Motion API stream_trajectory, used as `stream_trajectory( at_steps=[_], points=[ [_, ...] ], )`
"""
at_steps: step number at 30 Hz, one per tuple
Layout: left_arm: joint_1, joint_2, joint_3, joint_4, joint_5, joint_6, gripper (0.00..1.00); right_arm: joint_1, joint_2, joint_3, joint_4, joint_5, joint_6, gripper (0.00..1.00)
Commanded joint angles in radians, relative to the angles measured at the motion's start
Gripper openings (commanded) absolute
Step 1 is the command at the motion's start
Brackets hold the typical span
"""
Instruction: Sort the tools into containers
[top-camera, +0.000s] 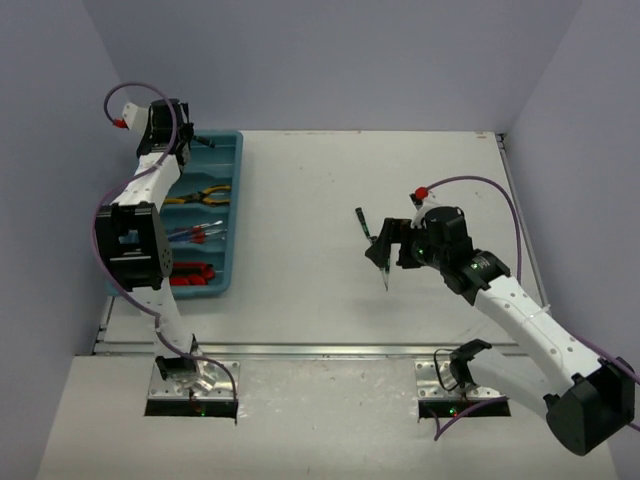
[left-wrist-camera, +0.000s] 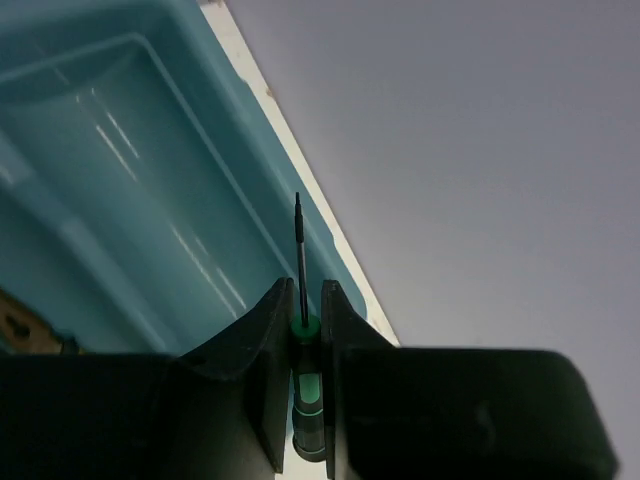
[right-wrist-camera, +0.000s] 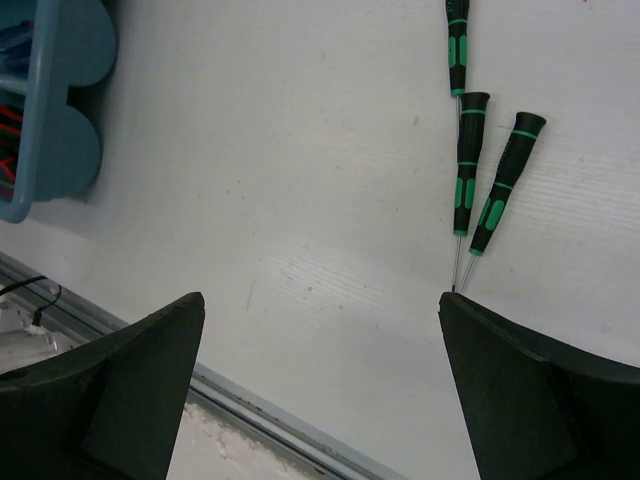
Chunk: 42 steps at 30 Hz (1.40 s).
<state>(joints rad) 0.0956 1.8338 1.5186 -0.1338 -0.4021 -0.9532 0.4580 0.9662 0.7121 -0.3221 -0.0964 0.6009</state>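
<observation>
Far left, the left pincer is clamped tight on the handle of a thin green-and-black screwdriver, held above the farthest compartment of the teal tray. The nearer compartments hold yellow-handled pliers, then blue-handled screwdrivers, then red-handled tools. Over to the right, the right pincer gapes wide with nothing in it, above the worktop, near three more green-and-black screwdrivers lying loose there.
</observation>
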Motion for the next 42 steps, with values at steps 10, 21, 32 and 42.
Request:
stream_trajectory(
  at_steps=[10,21,32,42],
  points=[
    [0.116,0.349,0.297,0.016,0.100,-0.033,0.50,0.001,0.026,-0.022,0.001,0.012,-0.075,0.99],
    [0.110,0.072,0.152,0.048,0.242,-0.050,0.89,0.000,0.283,0.056,-0.048,0.103,-0.009,0.99],
    [-0.069,-0.728,-0.615,0.292,0.566,0.021,1.00,-0.046,0.618,0.268,-0.126,0.300,-0.011,0.52],
    [-0.135,-0.992,-0.815,0.086,0.711,0.187,1.00,-0.114,0.800,0.322,-0.085,0.234,-0.050,0.37]
  ],
)
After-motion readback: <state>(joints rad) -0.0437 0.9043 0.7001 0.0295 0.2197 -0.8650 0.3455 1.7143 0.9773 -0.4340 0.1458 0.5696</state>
